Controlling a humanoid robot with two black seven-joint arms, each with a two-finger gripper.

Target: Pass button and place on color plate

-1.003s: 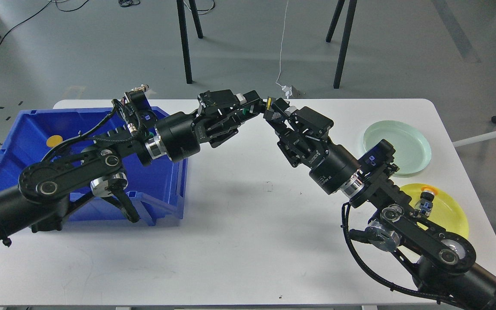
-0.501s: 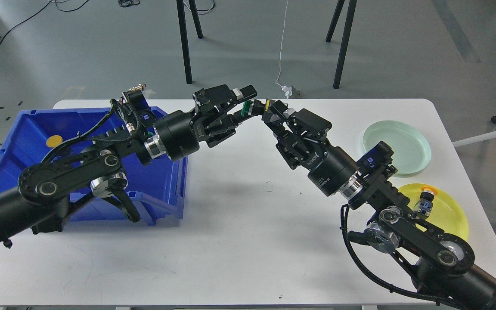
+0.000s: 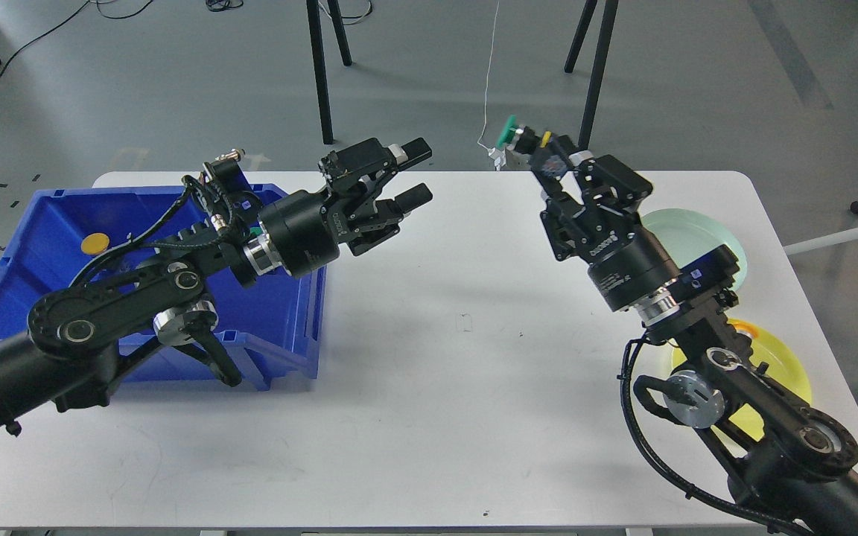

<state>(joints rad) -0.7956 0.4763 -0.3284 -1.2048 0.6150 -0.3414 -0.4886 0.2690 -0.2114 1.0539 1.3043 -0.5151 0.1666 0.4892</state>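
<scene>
My right gripper [image 3: 541, 151] is shut on a green-capped button [image 3: 512, 135] and holds it high, above the table's far edge. My left gripper [image 3: 414, 173] is open and empty, over the table just right of the blue bin [image 3: 42, 246]. A pale green plate [image 3: 704, 249] lies at the right, partly behind my right arm. A yellow plate [image 3: 779, 368] lies nearer, mostly covered by the arm. A yellow button [image 3: 94, 243] lies in the blue bin.
The white table [image 3: 414, 387] spreads between the two arms. Black chair and stand legs [image 3: 321, 74] stand on the floor beyond the far edge. A white cable [image 3: 490, 82] hangs down behind the table.
The green button passed from my left gripper to my right one. My left gripper opened and stayed almost in place. My right gripper moved up and to the right with the button.
</scene>
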